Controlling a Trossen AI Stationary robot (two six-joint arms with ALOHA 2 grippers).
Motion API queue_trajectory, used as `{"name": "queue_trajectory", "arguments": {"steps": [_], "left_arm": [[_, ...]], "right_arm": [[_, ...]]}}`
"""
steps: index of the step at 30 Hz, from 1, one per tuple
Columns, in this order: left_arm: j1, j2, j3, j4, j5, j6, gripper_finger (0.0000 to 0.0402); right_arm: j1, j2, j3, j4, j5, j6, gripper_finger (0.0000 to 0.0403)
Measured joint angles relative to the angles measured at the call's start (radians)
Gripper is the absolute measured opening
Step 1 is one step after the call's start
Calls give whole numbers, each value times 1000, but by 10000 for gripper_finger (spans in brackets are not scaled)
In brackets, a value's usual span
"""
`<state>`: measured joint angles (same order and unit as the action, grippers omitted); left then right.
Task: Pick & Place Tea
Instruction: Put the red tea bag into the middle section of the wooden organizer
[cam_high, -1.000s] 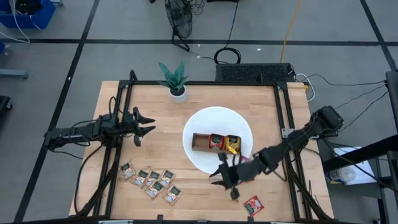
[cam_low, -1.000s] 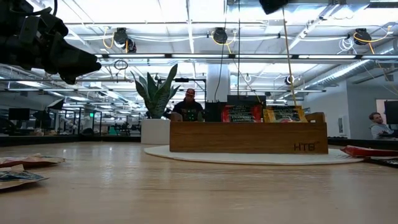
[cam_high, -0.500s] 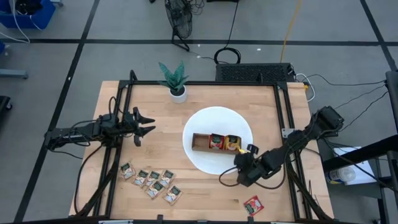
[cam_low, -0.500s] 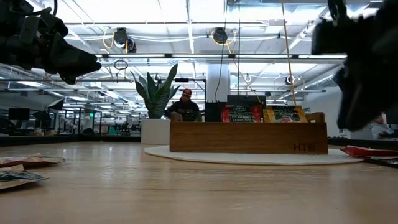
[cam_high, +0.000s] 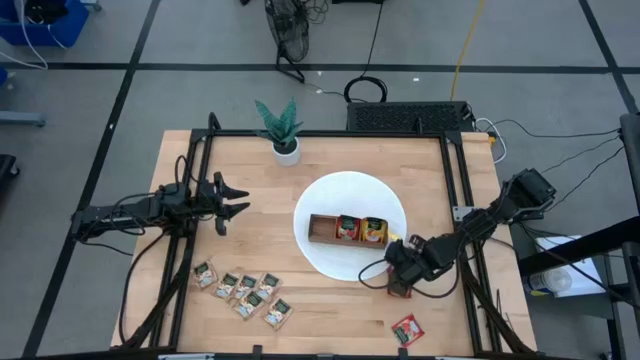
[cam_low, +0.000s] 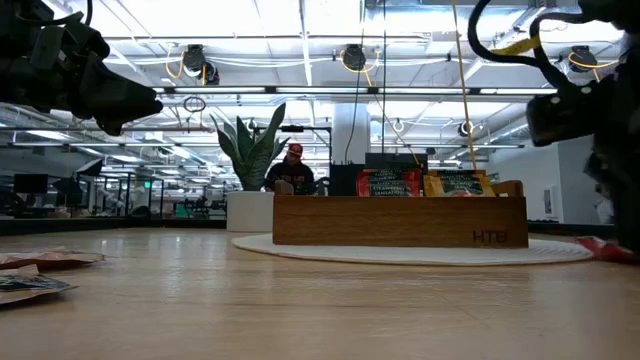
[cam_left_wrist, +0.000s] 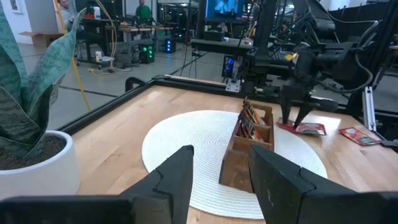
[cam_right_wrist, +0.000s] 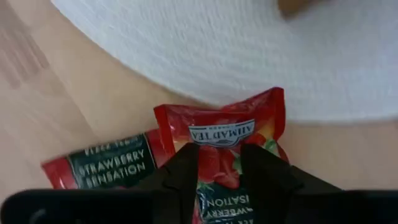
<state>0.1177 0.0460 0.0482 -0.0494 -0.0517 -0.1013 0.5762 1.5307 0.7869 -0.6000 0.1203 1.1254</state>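
- The right gripper (cam_right_wrist: 219, 171) hangs low over the table at the near right edge of the round white woven mat (cam_high: 330, 262), its two dark fingers (cam_right_wrist: 186, 174) a narrow gap apart over a red strawberry tea sachet (cam_right_wrist: 233, 140) lying flat on the wood; whether they pinch the sachet or only straddle it cannot be told.
- A second red sachet (cam_right_wrist: 102, 163) lies beside the first, partly tucked under it, both just off the mat's rim.
- A third red sachet (cam_high: 406, 328) lies alone on the light wooden table (cam_high: 260, 180) near its front edge, apart from the gripper.
- The brown three-compartment wooden tray (cam_high: 349, 230) sits on the mat: the left compartment shows bare wood, the middle holds red sachets and the right holds orange-yellow ones (cam_high: 374, 231).
- A loose cluster of pale beige and dark green sachets (cam_high: 243, 294) lies on the table's front left part, well apart from the tray.
- The left gripper (cam_high: 240, 201) hovers over the left side of the table, fingers spread and empty.
- A small green plant in a white pot (cam_high: 283, 131) stands at the far edge.
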Motion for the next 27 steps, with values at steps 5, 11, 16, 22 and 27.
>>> {"name": "queue_trajectory", "arguments": {"steps": [5, 11, 16, 22, 27], "left_arm": [[0, 0, 0, 0, 0, 0, 157], [0, 0, 0, 0, 0, 0, 157], [0, 0, 0, 0, 0, 0, 157], [0, 0, 0, 0, 0, 0, 157], [0, 0, 0, 0, 0, 0, 157]], "right_arm": [[0, -11, 7, -163, -16, 60, 71], [-3, -11, 6, -349, -11, 139, 24], [-3, -11, 5, -403, 100, 173, 4], [-3, -11, 6, -349, 356, 135, 1], [-12, -11, 7, -441, 399, 110, 1]]}}
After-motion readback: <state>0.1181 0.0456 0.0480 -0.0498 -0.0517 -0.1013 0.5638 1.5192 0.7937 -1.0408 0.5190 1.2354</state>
